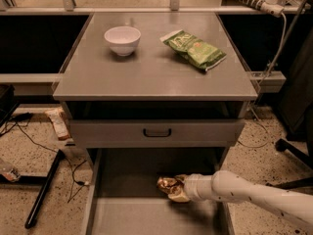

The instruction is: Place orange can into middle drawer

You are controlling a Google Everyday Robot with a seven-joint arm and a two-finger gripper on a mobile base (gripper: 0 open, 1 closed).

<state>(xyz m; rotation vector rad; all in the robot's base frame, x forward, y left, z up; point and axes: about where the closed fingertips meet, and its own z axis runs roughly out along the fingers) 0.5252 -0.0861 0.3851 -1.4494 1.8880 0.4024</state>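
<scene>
The orange can [167,184] is a small shiny golden can held at the tip of my gripper [172,187], low over the floor of the open middle drawer [132,214]. My white arm reaches in from the lower right. The gripper is shut on the can near the drawer's middle right. The drawer is pulled far out below the closed grey drawer front with a black handle [157,132]. I cannot tell whether the can touches the drawer floor.
A white bowl [122,39] and a green snack bag [193,48] lie on the cabinet top [146,77]. Cables and a black bar [44,190] lie on the floor at left. A chair base [293,151] stands at right.
</scene>
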